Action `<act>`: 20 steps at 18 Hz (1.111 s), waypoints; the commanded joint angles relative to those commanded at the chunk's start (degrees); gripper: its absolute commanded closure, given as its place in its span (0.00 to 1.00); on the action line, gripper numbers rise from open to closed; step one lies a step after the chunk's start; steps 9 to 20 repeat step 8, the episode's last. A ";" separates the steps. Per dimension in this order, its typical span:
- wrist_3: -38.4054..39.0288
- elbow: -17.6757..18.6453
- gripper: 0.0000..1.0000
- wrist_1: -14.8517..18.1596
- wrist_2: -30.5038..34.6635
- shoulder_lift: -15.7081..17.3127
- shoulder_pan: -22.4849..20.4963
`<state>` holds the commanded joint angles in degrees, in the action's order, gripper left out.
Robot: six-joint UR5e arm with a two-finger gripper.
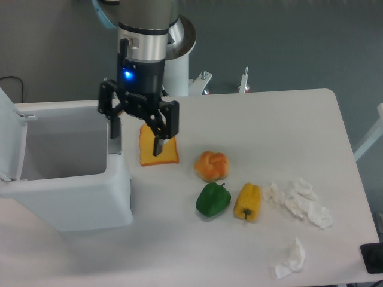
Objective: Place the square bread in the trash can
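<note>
Camera view: the gripper [136, 136] hangs with jaws spread wide above the square bread [160, 152], which lies flat on the table [251, 119], just right of the trash can [66, 179], lid up

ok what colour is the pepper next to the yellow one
Green, seen clearly in the fixed camera view.

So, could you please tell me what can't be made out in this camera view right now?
- The square bread: its upper part is hidden behind the open gripper, so contact cannot be judged.
- The trash can: its floor is hidden by its own walls, and the lid is cut off by the left edge.
- A dark object at the lower right is cut off by the frame edge.
- The table: its near edge is out of frame.
</note>
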<state>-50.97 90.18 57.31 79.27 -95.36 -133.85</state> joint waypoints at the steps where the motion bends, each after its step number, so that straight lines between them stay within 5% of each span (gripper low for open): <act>1: -1.14 -0.26 0.00 0.00 0.79 -0.53 -0.09; 20: -4.06 -0.09 0.00 0.00 2.12 -0.97 -2.64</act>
